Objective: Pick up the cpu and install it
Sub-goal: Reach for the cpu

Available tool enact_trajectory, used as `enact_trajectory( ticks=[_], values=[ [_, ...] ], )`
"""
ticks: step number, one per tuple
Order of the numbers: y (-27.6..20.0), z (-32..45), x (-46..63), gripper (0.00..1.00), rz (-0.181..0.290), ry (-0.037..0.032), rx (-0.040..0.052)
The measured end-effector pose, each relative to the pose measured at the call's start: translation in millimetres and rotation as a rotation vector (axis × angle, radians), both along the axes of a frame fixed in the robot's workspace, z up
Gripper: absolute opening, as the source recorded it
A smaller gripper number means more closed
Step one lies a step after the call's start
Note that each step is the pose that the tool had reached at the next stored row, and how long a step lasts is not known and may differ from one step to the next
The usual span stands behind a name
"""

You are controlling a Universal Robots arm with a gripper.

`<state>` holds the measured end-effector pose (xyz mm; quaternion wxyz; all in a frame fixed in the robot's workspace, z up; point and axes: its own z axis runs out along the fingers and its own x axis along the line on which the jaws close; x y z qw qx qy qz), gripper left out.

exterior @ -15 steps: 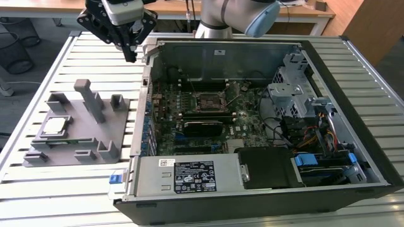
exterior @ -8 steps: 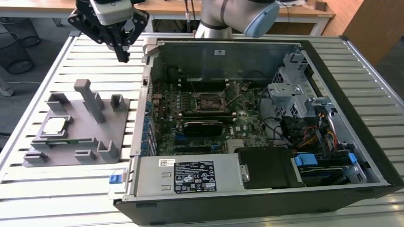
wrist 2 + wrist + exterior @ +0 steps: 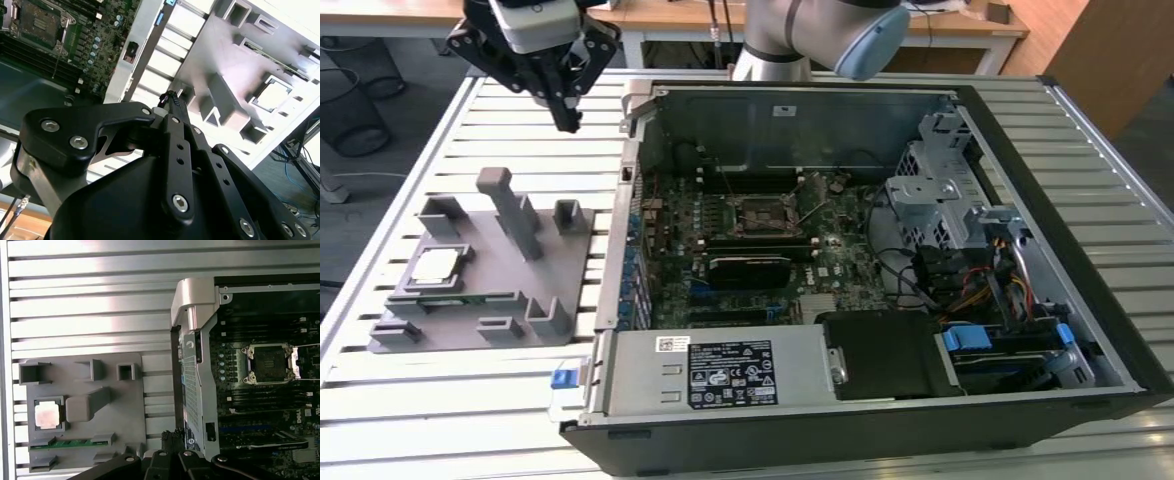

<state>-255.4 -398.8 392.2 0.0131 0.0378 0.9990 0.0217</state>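
While aloft over bare table slats (image 3: 480, 145) by the case rim (image 3: 640, 105) — claw (image 3: 567, 122) closed, empty — cpu (image 3: 432, 264) well apart.

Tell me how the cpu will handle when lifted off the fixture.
The cpu looks thin, flat and rigid, so it likely won't flex or roll. Its shiny metal top may be slippery. It sits in a pocket of the fixture, so its edges probably offer little grip.
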Motion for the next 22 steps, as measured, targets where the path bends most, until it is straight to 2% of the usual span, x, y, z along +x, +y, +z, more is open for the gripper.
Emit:
enact_trajectory(
  ticks=[22],
  values=[
    [0.0,-0.3,-30.9,0.11,0.0,0.0,0.0]
  ],
)
